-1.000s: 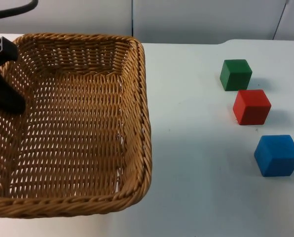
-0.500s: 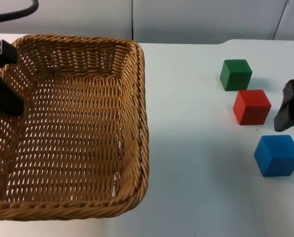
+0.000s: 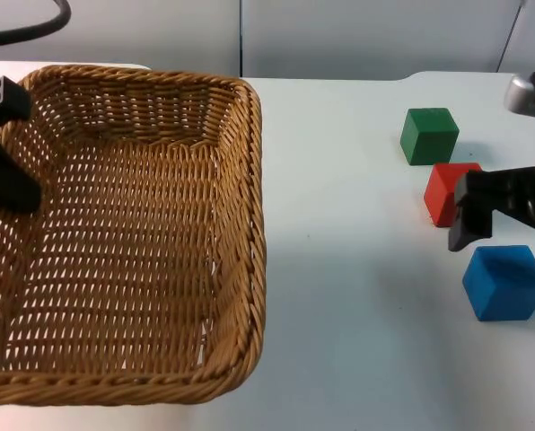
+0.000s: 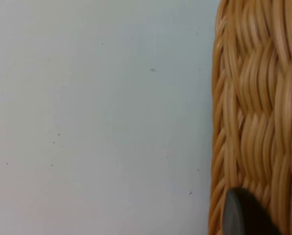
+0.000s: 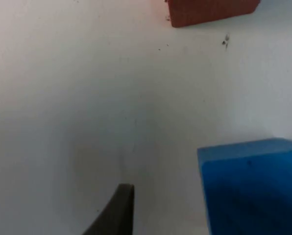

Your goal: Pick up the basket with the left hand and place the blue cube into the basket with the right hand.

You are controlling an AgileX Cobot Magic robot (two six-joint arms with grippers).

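Observation:
The wicker basket point(image 3: 249, 224) fills the left of the top view, off the table. My left gripper point(image 3: 3, 148) is shut on its left rim, and its fingertip point(image 4: 241, 213) lies against the woven rim point(image 4: 258, 112). The blue cube point(image 3: 505, 283) rests on the table at the right, below the red cube point(image 3: 442, 189). My right gripper point(image 3: 505, 224) hovers open just above the blue cube, partly covering the red one. One black fingertip point(image 5: 117, 210) stands left of the blue cube point(image 5: 254, 186), apart from it.
A green cube point(image 3: 429, 135) sits behind the red cube point(image 5: 209, 10). White table point(image 3: 348, 269) lies bare between the basket and the cubes. The grey partition wall point(image 3: 339, 36) closes the back.
The right gripper has come in from the right edge and now hangs over the blue cube, in front of the red one. The basket has drifted slightly left in the left gripper.

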